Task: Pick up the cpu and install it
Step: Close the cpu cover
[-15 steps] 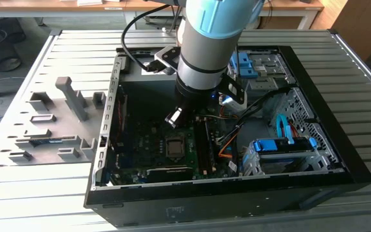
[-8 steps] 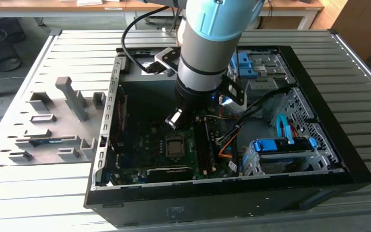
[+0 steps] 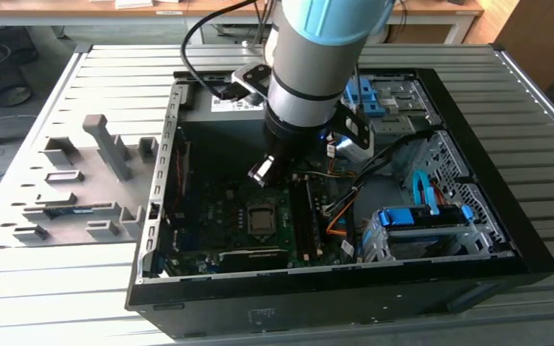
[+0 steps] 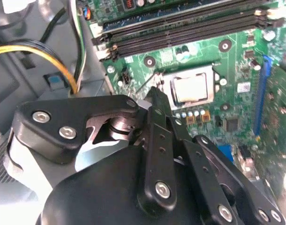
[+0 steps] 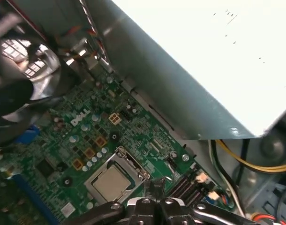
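Over the open computer case (image 3: pixel 450 288) on the slatted worktop (image 3: pixel 66 303), with the pincer (image 3: pixel 265 169) hanging just above the green board (image 3: pixel 210 216). Pincer closed, tips pressed together, nothing between them; same in both wrist views (image 4: pixel 154 93) (image 5: pixel 154 183).

In the exterior view, at 6 o'clock from the pincer and near it: the cpu (image 3: pixel 260 216), lying flat in its square socket in the middle of the board. Dull silver face up, metal frame around it, also clear in both wrist views (image 4: pixel 192 89) (image 5: pixel 110 182). In those views, pincer tips close beside the socket frame, apart from the cpu itself.

In the exterior view, at 12 o'clock from the cpu: the grey metal box with a white label (image 3: pixel 219 115). At 3 o'clock, just beside the socket: the long black memory slots (image 3: pixel 301 216). At 9 o'clock, outside the case, well apart: a grey holder tray (image 3: pixel 75 180) on the worktop.
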`<state>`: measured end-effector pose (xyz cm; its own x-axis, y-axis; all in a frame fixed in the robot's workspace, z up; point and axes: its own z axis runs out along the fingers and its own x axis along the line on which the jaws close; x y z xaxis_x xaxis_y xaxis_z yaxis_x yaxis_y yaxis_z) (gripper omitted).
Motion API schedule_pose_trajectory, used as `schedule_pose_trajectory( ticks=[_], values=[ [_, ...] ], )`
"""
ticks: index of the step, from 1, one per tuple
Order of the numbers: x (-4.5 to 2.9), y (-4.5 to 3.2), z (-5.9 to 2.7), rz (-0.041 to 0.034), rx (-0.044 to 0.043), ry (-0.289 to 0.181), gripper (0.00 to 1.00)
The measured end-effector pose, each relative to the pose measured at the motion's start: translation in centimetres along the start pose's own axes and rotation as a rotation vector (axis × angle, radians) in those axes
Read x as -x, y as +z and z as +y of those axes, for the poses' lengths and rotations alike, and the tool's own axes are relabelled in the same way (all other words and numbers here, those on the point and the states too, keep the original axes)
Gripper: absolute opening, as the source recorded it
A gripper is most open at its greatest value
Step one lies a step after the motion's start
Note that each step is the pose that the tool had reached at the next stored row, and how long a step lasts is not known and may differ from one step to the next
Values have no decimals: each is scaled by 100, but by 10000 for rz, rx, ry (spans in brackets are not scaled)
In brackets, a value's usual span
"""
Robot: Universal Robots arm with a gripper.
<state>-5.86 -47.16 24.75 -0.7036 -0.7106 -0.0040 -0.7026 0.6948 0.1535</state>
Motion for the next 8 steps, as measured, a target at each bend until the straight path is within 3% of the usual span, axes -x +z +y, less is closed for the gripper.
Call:
schedule_pose_trajectory(
  ticks=[4,6,8],
  values=[
    [2,-159,24,-1,4,-1,10],
    [9,-175,19,20,28,-2,10],
    [28,-178,2,88,99,4,10]
  ],
)
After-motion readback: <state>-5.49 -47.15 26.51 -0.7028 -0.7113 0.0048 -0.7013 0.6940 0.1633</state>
